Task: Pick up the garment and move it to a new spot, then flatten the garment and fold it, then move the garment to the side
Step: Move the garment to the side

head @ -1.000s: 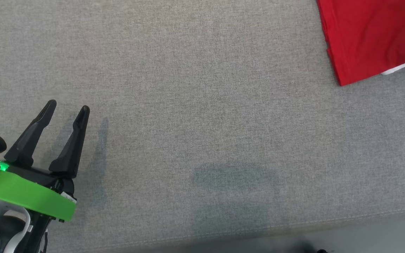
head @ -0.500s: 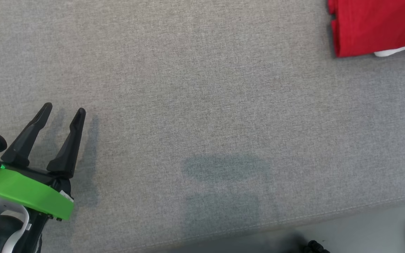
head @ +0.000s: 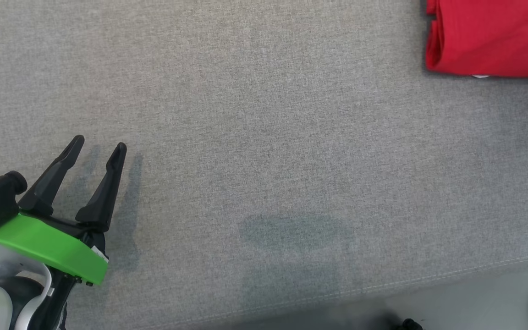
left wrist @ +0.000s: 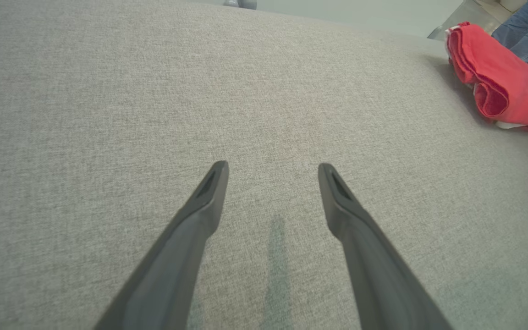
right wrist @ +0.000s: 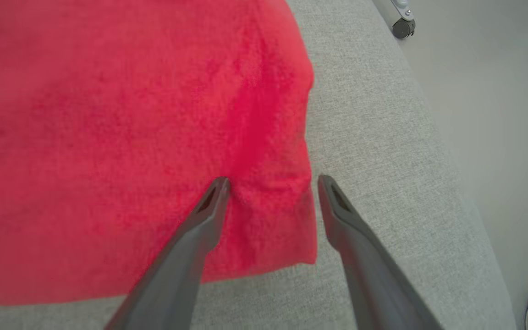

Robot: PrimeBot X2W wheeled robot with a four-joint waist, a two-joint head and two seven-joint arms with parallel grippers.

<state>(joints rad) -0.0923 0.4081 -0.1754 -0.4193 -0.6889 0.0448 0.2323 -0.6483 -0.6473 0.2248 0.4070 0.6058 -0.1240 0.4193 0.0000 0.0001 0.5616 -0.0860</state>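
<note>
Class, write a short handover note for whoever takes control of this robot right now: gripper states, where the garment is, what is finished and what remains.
Left gripper: open, empty, over bare grey cushion.
Right gripper: open, straddling the side edge of the folded red garment. One fingertip seems to rest on the cloth and the other is over the cushion; nothing is gripped.
Garment: folded in layers, lying at the cushion's far right, near its edge.
Done: folding looks complete, and it appears to be set aside.
Left: probably only lifting the right arm clear and checking that the fold holds.
</note>
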